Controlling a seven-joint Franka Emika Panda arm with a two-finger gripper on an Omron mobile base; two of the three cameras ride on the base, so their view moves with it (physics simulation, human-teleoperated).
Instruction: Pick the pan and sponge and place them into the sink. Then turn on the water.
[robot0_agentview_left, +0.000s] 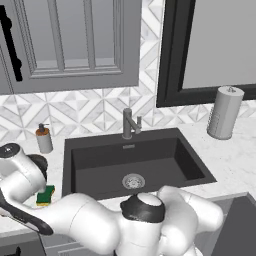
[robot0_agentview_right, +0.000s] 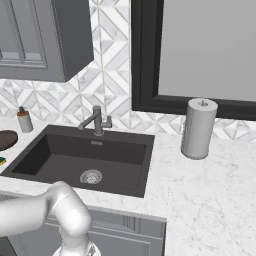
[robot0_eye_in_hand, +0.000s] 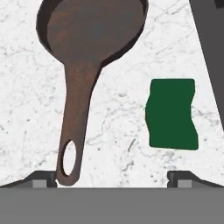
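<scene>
Gripper (robot0_eye_in_hand: 112, 177) spread wide, nothing between the tips, hovering above the marble counter (robot0_eye_in_hand: 26, 109). Pan (robot0_eye_in_hand: 94, 30) lies flat beneath it, handle end by one fingertip. Sponge (robot0_eye_in_hand: 171, 113) just beside the pan (green face up), not touching. Both sit left of the sink (robot0_agentview_left: 90, 145); basin dry.

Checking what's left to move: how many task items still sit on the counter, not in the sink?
2: the pan and the sponge, both beside the sink.

Sink (robot0_agentview_right: 30, 165) empty w/ faucet (robot0_agentview_right: 95, 121) behind, pan (robot0_agentview_right: 6, 139) edge at left, paper-towel roll (robot0_agentview_right: 198, 128) on right.
</scene>
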